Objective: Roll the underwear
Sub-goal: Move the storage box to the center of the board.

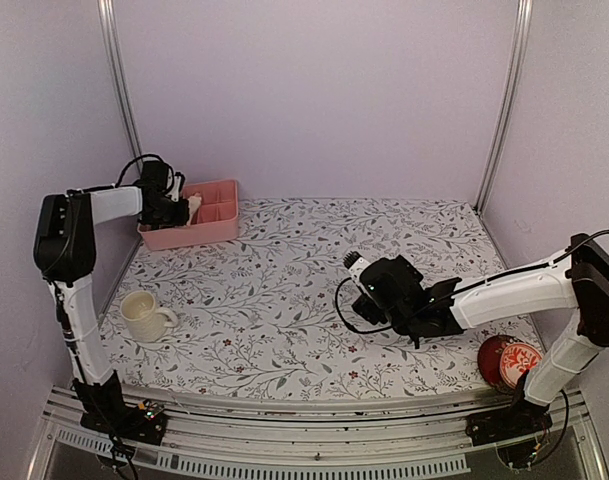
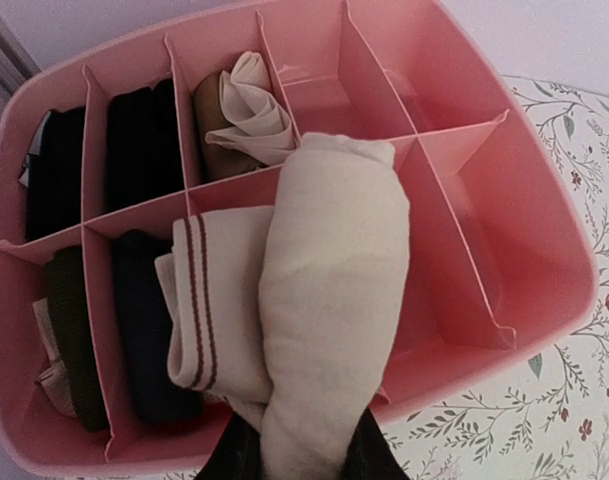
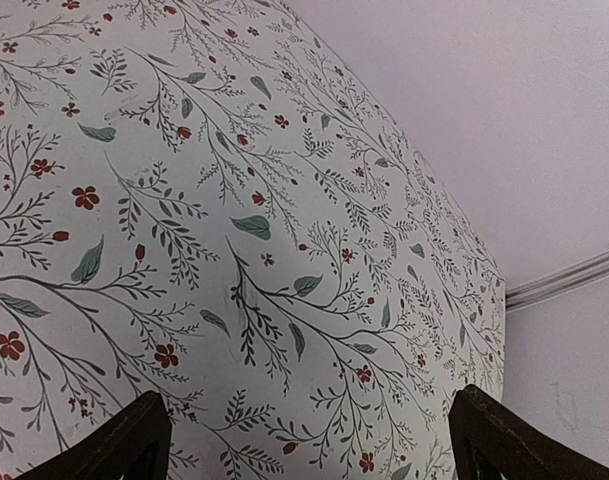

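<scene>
1. Two arms were in view. L pincer (image 2: 304, 458) was closed partway on the pale peach-beige underwear (image 2: 329, 290), a rolled bundle pinched at its near end btw the dark fingers (image 2: 231, 456).
2. That roll lay over the pink tray (image 2: 544, 250), across the middle divider, its side against a striped cream bundle (image 2: 209, 300) in the front row. Couldn't tell whether it rested in a compartment or hung just above.
3. Olive-brown underwear w/ cream part (image 2: 239, 115) sat rolled in a back-row compartment, 3rd from the left in the wrist view, just behind the held roll.
4. Black bundles (image 2: 139, 145) filled the two back-row compartments to its left.
5. R pincer (image 3: 314, 450) stood wide open w/ nothing in it, over bare floral worktop (image 3: 234, 250), well apart from the tray.
6. Top view: tray at the far-left corner, cream mug (image 1: 144, 315) near the front left, red patterned round item (image 1: 506, 360) at the front right by the R arm's base.
</scene>
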Motion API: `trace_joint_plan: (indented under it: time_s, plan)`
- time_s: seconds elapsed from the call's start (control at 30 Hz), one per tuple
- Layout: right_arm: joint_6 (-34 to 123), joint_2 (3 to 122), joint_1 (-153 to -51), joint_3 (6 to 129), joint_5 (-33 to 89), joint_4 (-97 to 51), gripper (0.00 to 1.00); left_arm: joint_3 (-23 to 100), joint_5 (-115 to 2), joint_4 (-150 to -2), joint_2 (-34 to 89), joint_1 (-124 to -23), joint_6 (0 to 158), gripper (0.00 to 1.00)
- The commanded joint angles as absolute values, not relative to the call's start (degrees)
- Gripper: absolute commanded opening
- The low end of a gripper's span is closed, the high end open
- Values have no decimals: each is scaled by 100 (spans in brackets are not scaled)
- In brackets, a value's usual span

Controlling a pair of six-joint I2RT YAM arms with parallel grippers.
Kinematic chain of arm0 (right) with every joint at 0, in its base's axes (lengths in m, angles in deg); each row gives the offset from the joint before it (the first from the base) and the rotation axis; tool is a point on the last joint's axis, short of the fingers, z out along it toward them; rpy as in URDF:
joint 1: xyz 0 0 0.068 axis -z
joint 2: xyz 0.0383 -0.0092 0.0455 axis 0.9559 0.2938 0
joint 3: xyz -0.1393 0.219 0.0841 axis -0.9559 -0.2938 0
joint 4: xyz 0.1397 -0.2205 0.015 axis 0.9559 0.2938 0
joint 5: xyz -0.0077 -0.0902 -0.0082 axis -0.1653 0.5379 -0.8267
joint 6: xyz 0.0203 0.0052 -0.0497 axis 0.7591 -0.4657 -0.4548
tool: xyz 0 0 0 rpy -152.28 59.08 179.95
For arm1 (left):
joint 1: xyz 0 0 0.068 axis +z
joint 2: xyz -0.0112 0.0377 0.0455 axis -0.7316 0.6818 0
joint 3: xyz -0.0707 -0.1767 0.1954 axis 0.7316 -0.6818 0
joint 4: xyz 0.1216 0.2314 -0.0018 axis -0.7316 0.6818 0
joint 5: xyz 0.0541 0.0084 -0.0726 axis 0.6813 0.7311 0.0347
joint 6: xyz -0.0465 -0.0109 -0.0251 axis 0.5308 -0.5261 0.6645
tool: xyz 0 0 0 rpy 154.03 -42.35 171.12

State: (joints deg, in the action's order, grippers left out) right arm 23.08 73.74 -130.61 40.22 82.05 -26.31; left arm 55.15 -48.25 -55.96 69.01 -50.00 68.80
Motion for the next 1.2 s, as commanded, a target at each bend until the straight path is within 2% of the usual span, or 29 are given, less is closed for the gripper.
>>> trace_joint_plan:
  time_s: [0.0, 0.37, 0.77, 0.97, 1.17]
  plan:
    - [2353, 7430, -13081, 4145, 8324, -2589, 99, 5554, -4364, -5421, 7362, -5078, 6885, 0]
    - [2270, 7633, -13100, 4205, 8405, -2566, 99, 5904, -4280, -5209, 7754, -5279, 6735, 0]
    - [2255, 7574, -13135, 4183, 8476, -2546, 99, 5693, -5600, -4776, 7978, -5896, 5972, 0]
    - [2246, 7564, -13138, 4172, 8454, -2539, 99, 5160, -6345, -4859, 7813, -6232, 5520, 0]
    - [2259, 7555, -13152, 4174, 8441, -2510, 99, 4208, -6580, -4863, 7338, -6700, 4727, 0]
